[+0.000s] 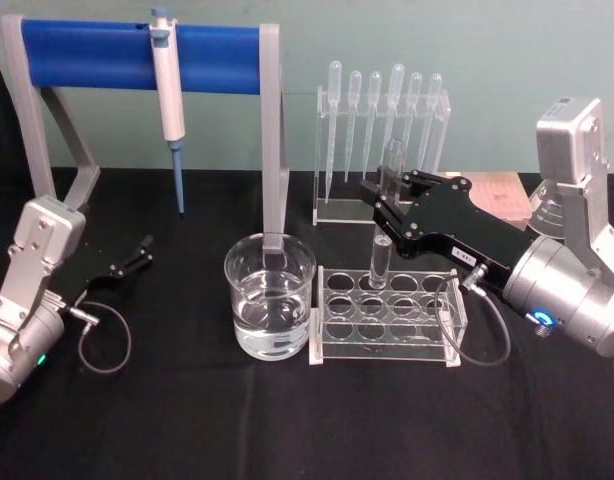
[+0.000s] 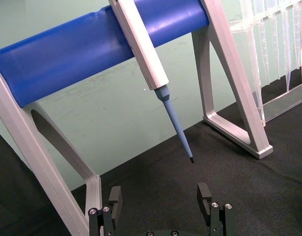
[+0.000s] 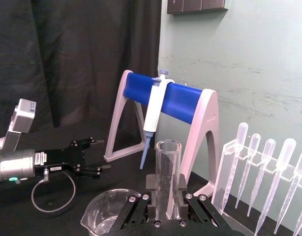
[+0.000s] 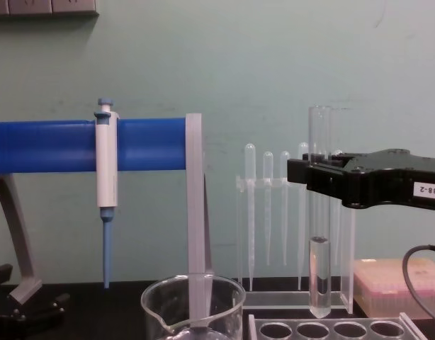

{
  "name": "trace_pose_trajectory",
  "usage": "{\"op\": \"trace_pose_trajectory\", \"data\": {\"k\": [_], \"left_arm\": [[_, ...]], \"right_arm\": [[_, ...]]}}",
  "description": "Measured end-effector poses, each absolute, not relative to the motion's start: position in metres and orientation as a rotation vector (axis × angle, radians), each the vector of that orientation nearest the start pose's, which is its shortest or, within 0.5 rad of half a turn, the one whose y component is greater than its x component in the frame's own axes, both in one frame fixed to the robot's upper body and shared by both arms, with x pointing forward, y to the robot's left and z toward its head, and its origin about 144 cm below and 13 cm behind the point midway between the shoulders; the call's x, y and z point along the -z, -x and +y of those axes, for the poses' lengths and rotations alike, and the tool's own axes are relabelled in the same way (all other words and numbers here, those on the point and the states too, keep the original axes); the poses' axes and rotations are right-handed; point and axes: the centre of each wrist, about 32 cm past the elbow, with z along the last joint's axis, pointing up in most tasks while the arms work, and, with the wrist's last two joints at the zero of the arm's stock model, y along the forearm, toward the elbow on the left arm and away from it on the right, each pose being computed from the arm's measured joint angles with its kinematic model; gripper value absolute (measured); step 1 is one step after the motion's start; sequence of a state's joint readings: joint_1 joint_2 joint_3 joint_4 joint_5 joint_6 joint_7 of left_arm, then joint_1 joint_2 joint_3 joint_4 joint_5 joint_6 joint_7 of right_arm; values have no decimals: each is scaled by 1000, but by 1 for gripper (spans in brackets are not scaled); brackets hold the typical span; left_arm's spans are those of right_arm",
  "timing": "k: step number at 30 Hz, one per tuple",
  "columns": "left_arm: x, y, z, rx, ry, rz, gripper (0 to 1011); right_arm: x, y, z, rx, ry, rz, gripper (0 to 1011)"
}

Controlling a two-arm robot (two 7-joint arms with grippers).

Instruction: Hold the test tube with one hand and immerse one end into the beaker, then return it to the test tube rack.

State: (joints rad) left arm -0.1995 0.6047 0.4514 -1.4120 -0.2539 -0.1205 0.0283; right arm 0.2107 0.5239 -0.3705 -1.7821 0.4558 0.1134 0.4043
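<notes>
My right gripper point(image 1: 387, 196) is shut on the test tube point(image 1: 381, 255) and holds it upright by its upper half. The tube's round bottom point(image 4: 319, 309) hangs just above a back-row hole of the clear tube rack point(image 1: 387, 318), with a little liquid in its lower part. In the right wrist view the tube point(image 3: 167, 167) stands between the gripper's pads. The beaker point(image 1: 270, 296), part full of clear water, stands on the black cloth just left of the rack, also seen low in the chest view point(image 4: 193, 304). My left gripper point(image 1: 137, 254) rests open at the far left, with nothing between its fingers point(image 2: 114, 200).
A blue-barred stand point(image 1: 137, 56) with a hanging micropipette point(image 1: 171, 100) rises behind the beaker. A clear holder with several plastic pipettes point(image 1: 382, 110) stands behind the rack. A pink box point(image 1: 499, 196) lies at the back right. Cables loop beside both wrists.
</notes>
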Motion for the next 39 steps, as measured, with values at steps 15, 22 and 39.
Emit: {"op": "trace_pose_trajectory", "data": {"k": [15, 22, 39], "left_arm": [[-1140, -489, 310, -1248, -304, -285, 1000], [-1140, -489, 310, -1248, -304, -285, 1000], [-1140, -489, 310, -1248, -304, -285, 1000]], "right_arm": [[-1250, -481, -242, 748, 23, -144, 238], [-1250, -481, -242, 748, 24, -144, 238], [-1250, -481, -242, 747, 24, -144, 238]]}}
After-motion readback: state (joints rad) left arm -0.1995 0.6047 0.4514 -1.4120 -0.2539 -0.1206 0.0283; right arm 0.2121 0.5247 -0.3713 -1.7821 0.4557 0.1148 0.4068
